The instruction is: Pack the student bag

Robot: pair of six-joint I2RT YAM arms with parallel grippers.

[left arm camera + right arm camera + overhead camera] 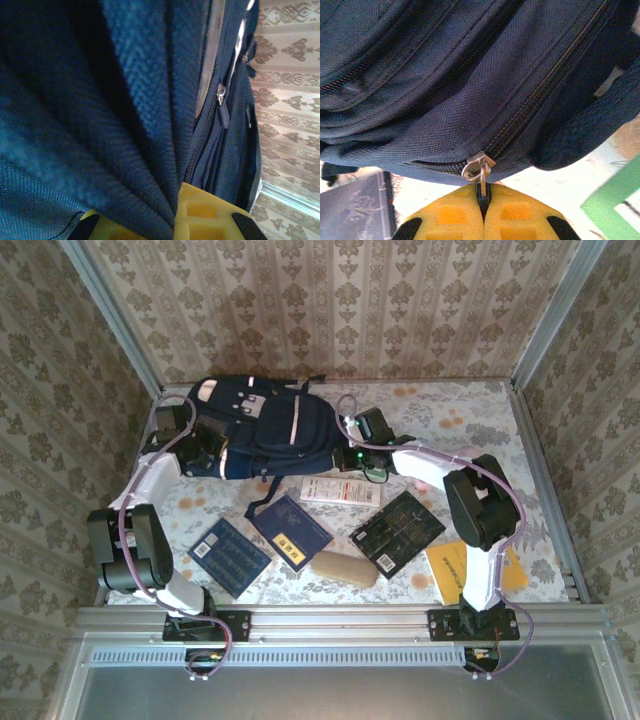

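Student bag clamped in left jaws, tips hidden; right jaws pinch zipper pull.

Soft even light — blurred close-ups

— What do we see on the table?

— Its top is pale with a floral pattern. The student bag lies on it at the far side, left of the middle.

— And nearer to us?

— A white booklet lies just beside the bag. Then we count a loose row: a dark blue book, a blue book with a yellow label, a tan oblong case (we can't tell the material), a black patterned book and a yellow book, partly hidden at the right.
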